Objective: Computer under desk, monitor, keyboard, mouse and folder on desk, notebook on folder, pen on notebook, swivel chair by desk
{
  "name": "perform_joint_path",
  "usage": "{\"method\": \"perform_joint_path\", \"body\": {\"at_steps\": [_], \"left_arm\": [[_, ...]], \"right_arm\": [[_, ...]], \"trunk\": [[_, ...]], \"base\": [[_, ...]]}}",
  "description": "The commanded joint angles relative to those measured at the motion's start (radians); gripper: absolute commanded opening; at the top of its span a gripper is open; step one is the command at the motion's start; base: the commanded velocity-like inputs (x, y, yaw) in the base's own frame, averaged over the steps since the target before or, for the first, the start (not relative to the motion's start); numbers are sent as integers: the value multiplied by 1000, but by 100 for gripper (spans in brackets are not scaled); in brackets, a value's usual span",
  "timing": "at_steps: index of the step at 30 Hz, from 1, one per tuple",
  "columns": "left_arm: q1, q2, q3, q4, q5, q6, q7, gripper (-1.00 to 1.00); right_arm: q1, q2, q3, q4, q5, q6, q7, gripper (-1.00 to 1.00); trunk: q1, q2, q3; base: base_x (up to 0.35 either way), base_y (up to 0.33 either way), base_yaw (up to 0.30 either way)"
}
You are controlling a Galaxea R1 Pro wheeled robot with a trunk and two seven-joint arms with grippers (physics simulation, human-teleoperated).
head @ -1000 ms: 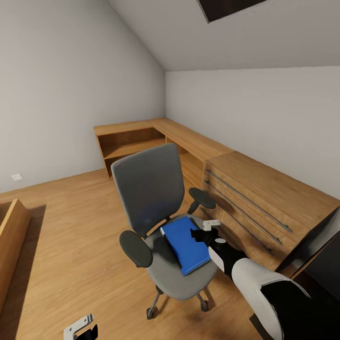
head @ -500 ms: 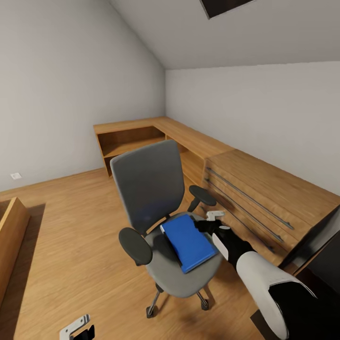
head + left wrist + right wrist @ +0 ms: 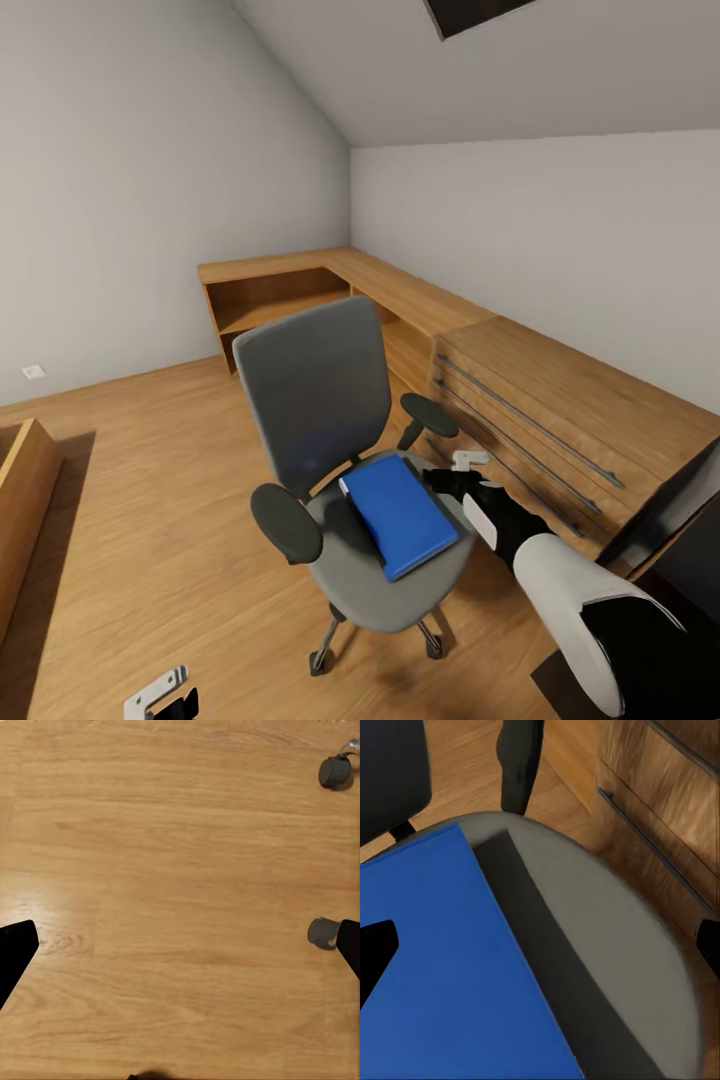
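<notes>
The swivel chair [image 3: 330,420], grey with black armrests, stands mid-room in the head view. The bright blue folder [image 3: 400,512] lies flat on its seat [image 3: 607,945]. My right gripper [image 3: 440,480] hovers just above the seat by the folder's right edge. Its jaws are open, and in the right wrist view [image 3: 540,949] they span the folder [image 3: 442,967] and bare seat. My left gripper [image 3: 160,695] hangs low at the head view's bottom left. It is open [image 3: 180,949] over bare wooden floor, near the chair's casters [image 3: 334,771].
A light wooden chest of drawers [image 3: 550,420] with long bar handles stands to the right of the chair. A low wooden shelf unit [image 3: 300,290] fills the far corner. A black panel edge [image 3: 665,505] shows at the right. Open wooden floor [image 3: 150,480] lies left of the chair.
My right arm has drifted slightly right, from over the folder towards its right edge. The head view has shifted a little. The left gripper has barely moved in view.
</notes>
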Motion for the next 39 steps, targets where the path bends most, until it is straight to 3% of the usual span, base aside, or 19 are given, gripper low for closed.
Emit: {"method": "perform_joint_path", "body": {"at_steps": [1, 15, 26, 39], "left_arm": [[0, 0, -1, -2, 8, 5, 4, 100], [0, 1, 0, -3, 7, 5, 6, 100], [0, 0, 1, -2, 7, 5, 6, 100], [0, 1, 1, -2, 7, 5, 6, 100]], "right_arm": [[0, -3, 6, 1, -11, 4, -1, 100], [1, -10, 6, 30, -14, -24, 10, 100], [1, -26, 6, 46, -11, -35, 171, 100], [1, -33, 6, 53, -13, -40, 189, 100]], "trunk": [[0, 0, -1], [0, 0, -1], [42, -77, -35], [92, -168, -76]], "base": [[182, 0, 0], [143, 0, 0], [5, 0, 0], [0, 0, 0]]}}
